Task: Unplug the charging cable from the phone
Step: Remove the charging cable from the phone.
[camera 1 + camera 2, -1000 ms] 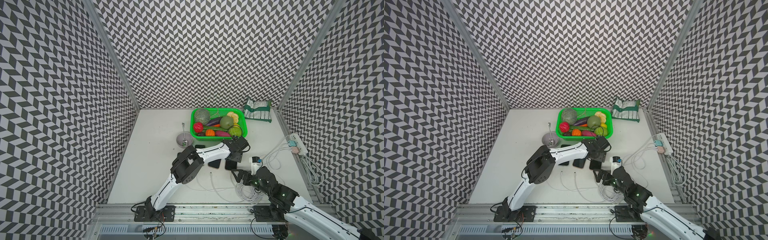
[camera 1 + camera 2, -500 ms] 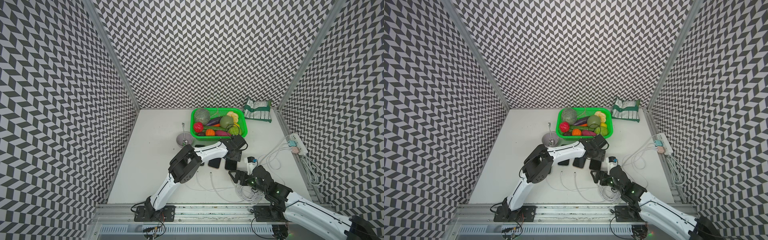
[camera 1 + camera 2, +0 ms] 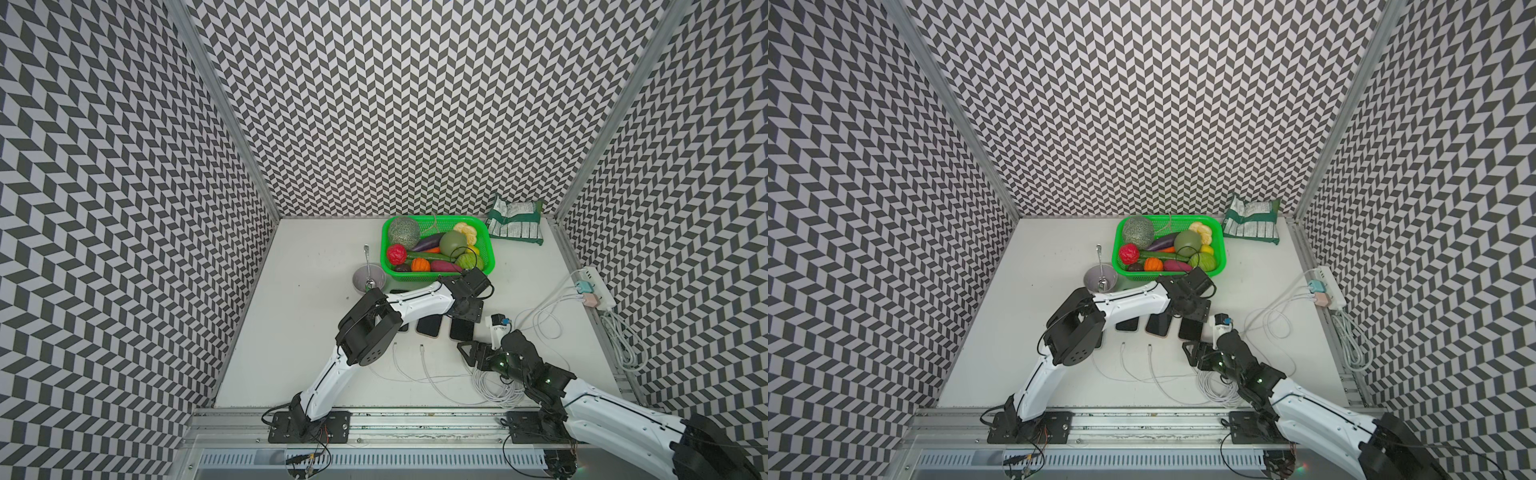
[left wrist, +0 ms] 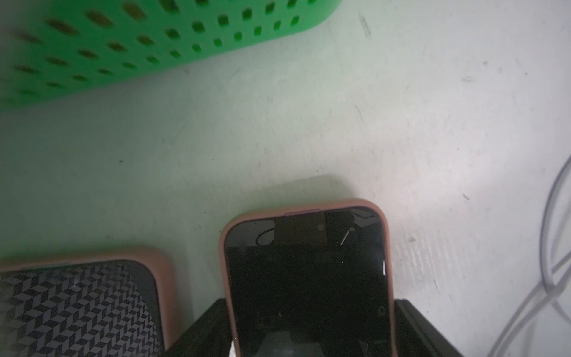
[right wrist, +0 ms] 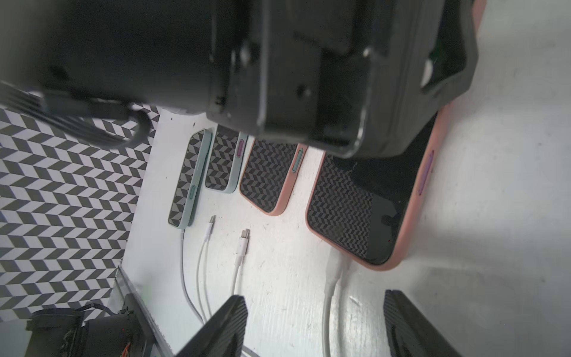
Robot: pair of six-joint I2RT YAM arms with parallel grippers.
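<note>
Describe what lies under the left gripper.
A pink-cased phone, dark screen up, held between the jaws, charging cable plugged in. In both top views the left gripper covers its far part.

White left arm [image 3: 415, 298], white right arm [image 3: 602, 409] with green lights [image 3: 501, 364] — black joints [image 3: 368, 328], black base plates [image 3: 336, 428].

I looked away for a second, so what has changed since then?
The right pincer edged left and its jaws narrowed around the white charging cable, not yet gripping. The left pincer stays clamped on the pink-cased phone, and the cable is still plugged in.
</note>
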